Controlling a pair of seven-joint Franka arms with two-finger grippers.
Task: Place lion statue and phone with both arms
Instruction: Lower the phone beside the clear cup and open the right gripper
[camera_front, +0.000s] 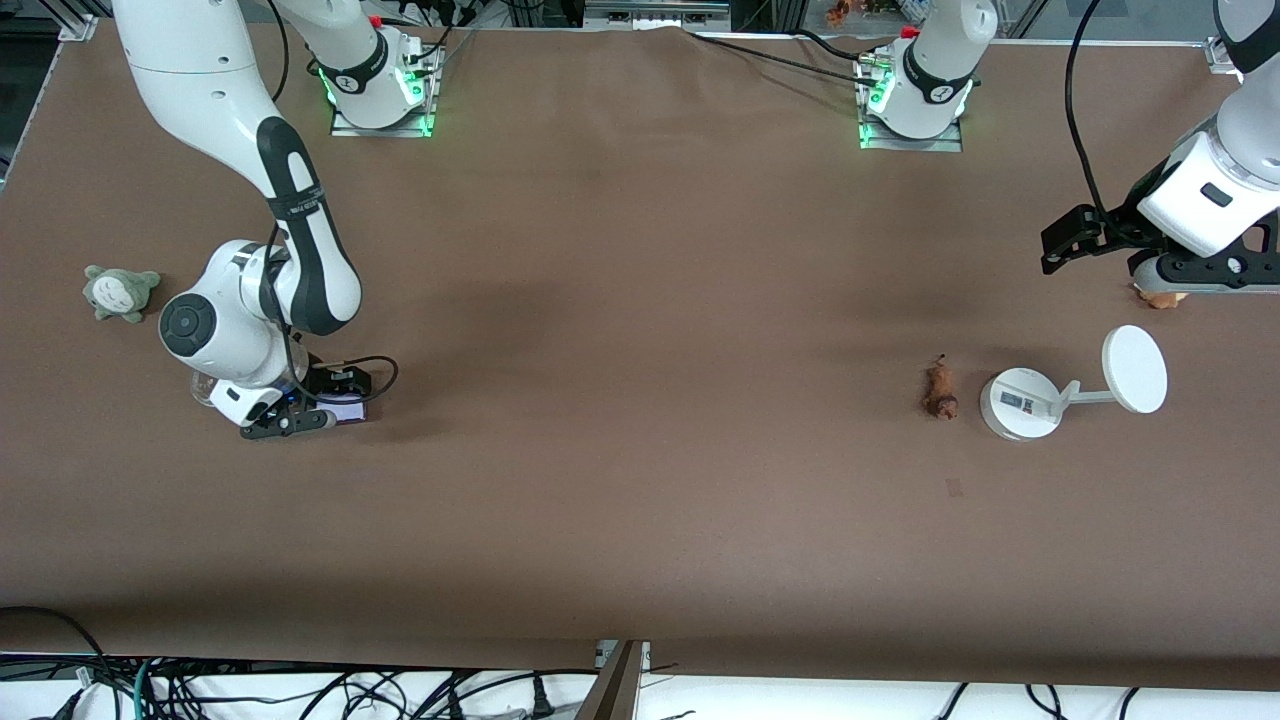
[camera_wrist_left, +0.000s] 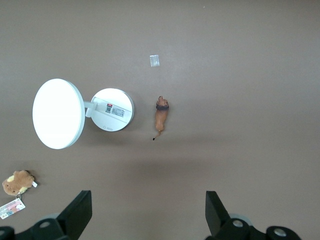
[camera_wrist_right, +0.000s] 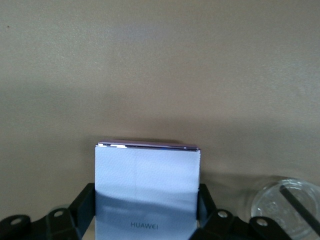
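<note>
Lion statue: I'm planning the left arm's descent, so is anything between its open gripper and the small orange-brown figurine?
Nothing visible blocks it. The left gripper hangs open above bare brown table. The small orange-brown lion statue lies alone, beside but apart from the white round-based stand with a disc. The brown plush with a card tag sits well clear.

Brown table (camera_front: 640, 520) bears lion statue (camera_front: 939, 391), stand (camera_front: 1020, 403), plushes.

A high front camera faces both arms across the tabletop (camera_front: 640, 300); the left wrist camera looks straight down (sharing the lion statue (camera_front: 939, 391) (camera_wrist_left: 160, 117)); the right wrist camera sits close over the phone (camera_wrist_right: 147, 190).
</note>
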